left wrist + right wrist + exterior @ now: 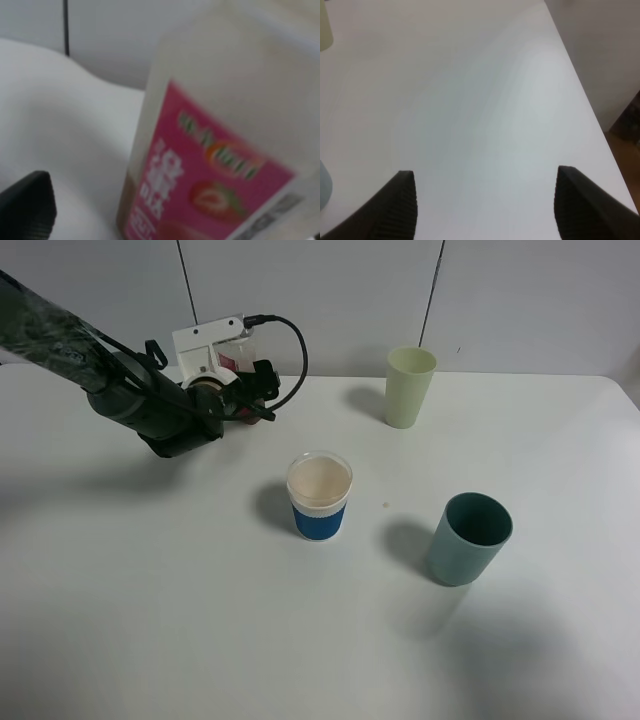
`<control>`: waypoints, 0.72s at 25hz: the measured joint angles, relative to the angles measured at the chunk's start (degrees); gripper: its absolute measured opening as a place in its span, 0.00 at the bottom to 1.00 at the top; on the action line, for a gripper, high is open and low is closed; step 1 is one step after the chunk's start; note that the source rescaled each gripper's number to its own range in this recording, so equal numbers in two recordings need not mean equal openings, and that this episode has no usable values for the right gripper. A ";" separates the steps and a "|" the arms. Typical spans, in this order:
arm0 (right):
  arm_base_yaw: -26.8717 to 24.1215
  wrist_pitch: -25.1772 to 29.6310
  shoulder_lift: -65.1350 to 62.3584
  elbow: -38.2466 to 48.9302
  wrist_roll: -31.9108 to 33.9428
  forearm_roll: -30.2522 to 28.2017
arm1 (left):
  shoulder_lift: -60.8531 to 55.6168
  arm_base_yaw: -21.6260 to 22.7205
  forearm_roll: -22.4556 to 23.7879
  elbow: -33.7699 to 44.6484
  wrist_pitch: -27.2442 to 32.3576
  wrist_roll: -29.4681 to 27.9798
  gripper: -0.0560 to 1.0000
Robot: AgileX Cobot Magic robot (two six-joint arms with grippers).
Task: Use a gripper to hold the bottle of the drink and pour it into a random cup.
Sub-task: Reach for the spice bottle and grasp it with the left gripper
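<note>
The bottle (230, 361) stands at the back left of the table, mostly hidden behind my left gripper's white bracket; its pink label shows. In the left wrist view the bottle (215, 140) fills the frame, blurred and tilted, with a little brown drink (126, 200) at its base. My left gripper (260, 392) is right beside it; one black finger (27, 202) shows with a gap to the bottle, so it looks open. The cup (320, 496), white above and blue below, stands mid-table and holds something pale. My right gripper (485, 200) is open and empty over bare table.
A tall pale green cup (410, 387) stands at the back right of centre. A teal cup (469, 538) stands front right of the blue-banded cup. The table's right edge (580, 95) shows in the right wrist view, with floor beyond.
</note>
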 joint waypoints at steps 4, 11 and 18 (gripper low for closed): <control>0.00 0.00 0.00 0.00 0.00 0.00 | 0.87 0.00 0.00 0.00 -1.43 0.00 1.00; 0.00 0.00 0.00 0.00 0.00 0.00 | 1.06 0.48 0.89 0.00 -2.25 0.00 0.77; 0.00 0.00 0.00 0.00 0.00 0.00 | 1.10 0.75 1.09 0.00 -2.25 0.00 0.40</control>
